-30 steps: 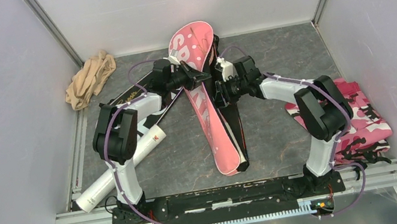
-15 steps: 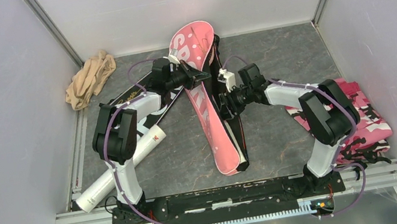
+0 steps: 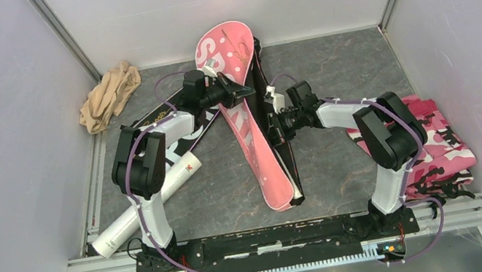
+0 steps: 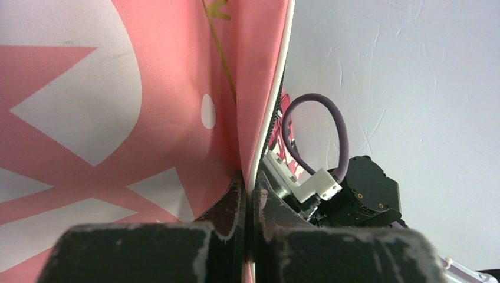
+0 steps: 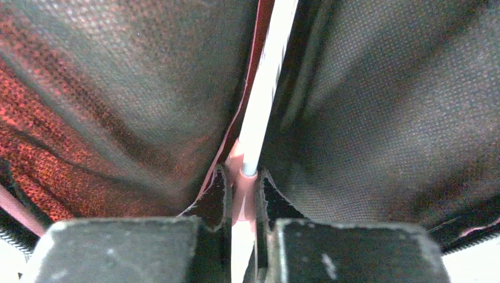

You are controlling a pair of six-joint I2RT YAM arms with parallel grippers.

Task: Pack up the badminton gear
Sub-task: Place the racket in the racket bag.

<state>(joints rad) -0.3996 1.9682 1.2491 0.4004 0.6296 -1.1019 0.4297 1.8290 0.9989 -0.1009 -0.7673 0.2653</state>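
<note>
1. My left gripper (image 4: 246, 184) is clenched on the piped rim of the pink bag (image 3: 267, 168), right at my fingertips, lifting that edge.
2. My right gripper (image 5: 242, 177) is clamped on a racket (image 5: 269, 82) by its thin shaft, inside that bag (dark lining on either side of my fingers).
3. Progress, I reckon: midway. The racket is going in and the bag is not closed.
4. Left to do: the white tube (image 3: 135, 216) and the black bag (image 3: 159, 115), both off to my left.
5. Count: two bags, one tube, one racket visible, no shuttlecocks in view.
</note>
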